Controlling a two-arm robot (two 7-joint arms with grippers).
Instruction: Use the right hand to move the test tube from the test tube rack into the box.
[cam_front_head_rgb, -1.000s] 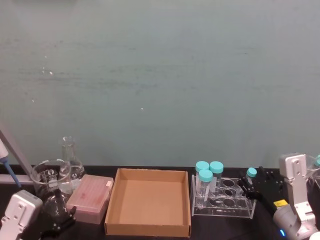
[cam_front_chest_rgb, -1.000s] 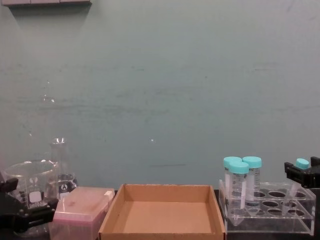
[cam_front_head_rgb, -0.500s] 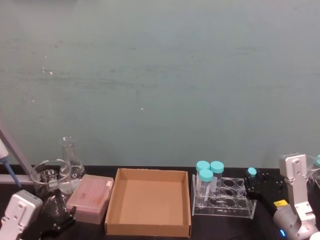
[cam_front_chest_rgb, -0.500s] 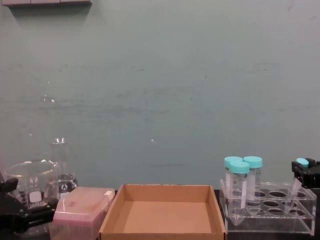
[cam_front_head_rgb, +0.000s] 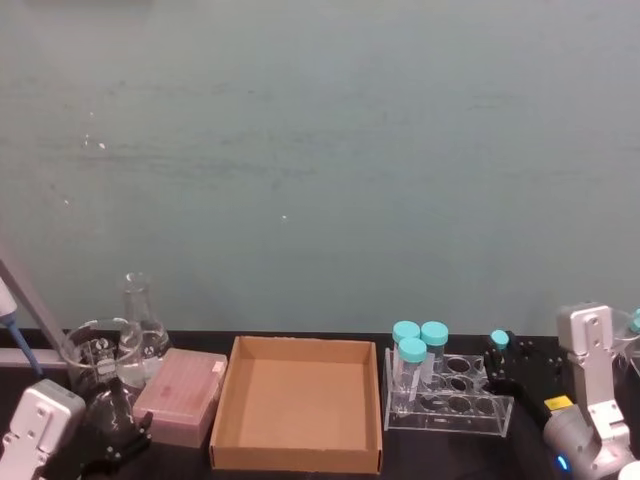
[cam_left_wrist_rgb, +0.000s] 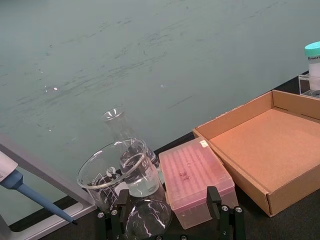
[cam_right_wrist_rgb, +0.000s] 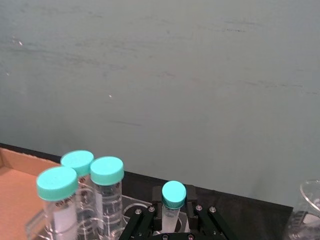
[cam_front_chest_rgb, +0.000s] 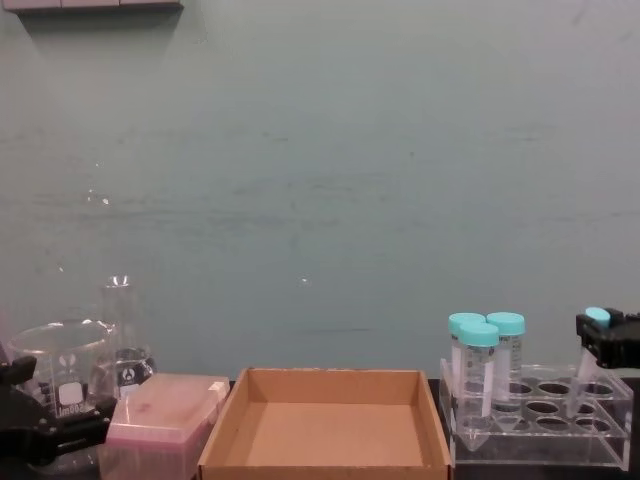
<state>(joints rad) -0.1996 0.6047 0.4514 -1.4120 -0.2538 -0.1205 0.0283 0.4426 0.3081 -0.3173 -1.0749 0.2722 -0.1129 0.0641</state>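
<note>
The right hand (cam_right_wrist_rgb: 174, 204) is reaching over the right end of the test tube rack (cam_front_chest_rgb: 540, 428). Its two black fingers (cam_right_wrist_rgb: 157, 204) are pressing in on either side of the test tube (cam_right_wrist_rgb: 174, 195) just under the small teal cap, so it is gripping the tube. In the chest view the tube is leaning slightly, with its lower part sitting down in a hole at the rack's right end. Whether its tip is resting on the lower tier is hard to tell through the clear acrylic. The three wider tubes (cam_front_head_rgb: 411, 352) with larger teal caps are standing at the rack's left end. The box (cam_front_head_rgb: 295, 461) is lying just to the left of the rack. The left gripper (cam_left_wrist_rgb: 167, 227) is sitting low at the table's left side, close to the pink box (cam_left_wrist_rgb: 195, 175), the beaker (cam_left_wrist_rgb: 112, 170) and the conical flask (cam_left_wrist_rgb: 120, 127), with its fingers spread well apart.
</note>
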